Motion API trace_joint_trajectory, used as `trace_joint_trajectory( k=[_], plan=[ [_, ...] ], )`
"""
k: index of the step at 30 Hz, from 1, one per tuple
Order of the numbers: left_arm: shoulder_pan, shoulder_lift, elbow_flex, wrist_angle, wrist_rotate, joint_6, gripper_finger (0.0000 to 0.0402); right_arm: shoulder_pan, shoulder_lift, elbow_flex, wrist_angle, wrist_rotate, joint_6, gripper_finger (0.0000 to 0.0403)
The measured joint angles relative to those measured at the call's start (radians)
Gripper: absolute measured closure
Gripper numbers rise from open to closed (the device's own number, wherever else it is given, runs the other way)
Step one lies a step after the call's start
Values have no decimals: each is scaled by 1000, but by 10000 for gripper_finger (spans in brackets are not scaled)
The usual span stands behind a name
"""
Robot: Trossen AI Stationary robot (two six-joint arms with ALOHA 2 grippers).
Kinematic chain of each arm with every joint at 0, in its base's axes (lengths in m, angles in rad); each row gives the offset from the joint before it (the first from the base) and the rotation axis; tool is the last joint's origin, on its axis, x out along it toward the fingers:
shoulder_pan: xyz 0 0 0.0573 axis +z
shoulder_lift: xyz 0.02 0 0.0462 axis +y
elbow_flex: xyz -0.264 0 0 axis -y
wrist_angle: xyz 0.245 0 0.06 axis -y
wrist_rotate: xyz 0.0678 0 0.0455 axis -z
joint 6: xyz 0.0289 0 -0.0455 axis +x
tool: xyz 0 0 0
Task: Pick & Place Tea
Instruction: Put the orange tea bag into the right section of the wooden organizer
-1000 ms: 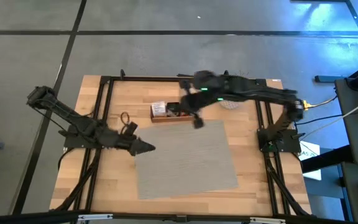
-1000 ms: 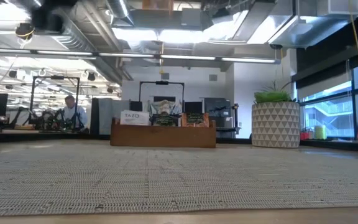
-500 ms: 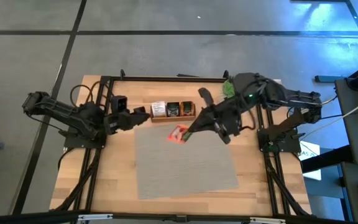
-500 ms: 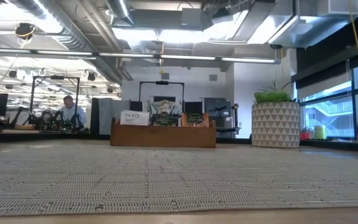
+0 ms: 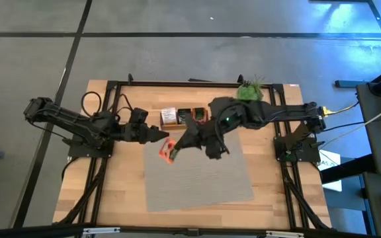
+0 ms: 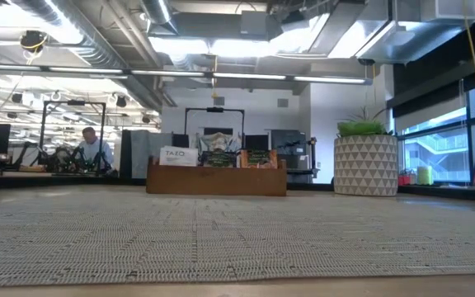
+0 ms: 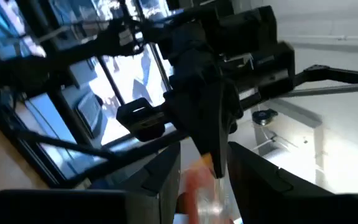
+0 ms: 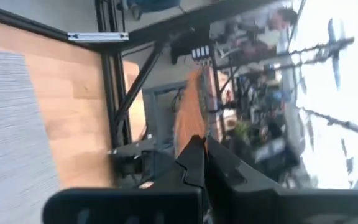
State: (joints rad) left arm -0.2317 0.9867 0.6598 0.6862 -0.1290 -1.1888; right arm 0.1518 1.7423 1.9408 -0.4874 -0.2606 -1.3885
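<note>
An orange tea sachet (image 5: 169, 151) was pinched in the right gripper (image 5: 175, 149) above the mat's (image 5: 204, 175) far-left corner. Left gripper (image 5: 163, 135) sat just beside it, fingers spread. Most tea was in the tray (image 5: 184, 118), so early days I'd guess.

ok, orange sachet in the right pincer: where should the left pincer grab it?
Probably the free edge of the orange sachet, away from the right pincer clamping it. It is thin and flat, so the left pincer, open alongside, should close across its faces from its own side.
</note>
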Motion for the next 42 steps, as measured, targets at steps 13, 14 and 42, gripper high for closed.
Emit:
trace_joint_trajectory(
  k=[13,14,42],
  plan=[
    [-3,0,0,-56,115,-108,274,3,17,1,13,-3,-36,400],
    [-3,0,0,-56,120,-108,274,-3,17,1,15,-3,-30,400],
    [-3,0,0,-63,154,-39,384,-12,24,1,-11,16,2,357]
  ],
)
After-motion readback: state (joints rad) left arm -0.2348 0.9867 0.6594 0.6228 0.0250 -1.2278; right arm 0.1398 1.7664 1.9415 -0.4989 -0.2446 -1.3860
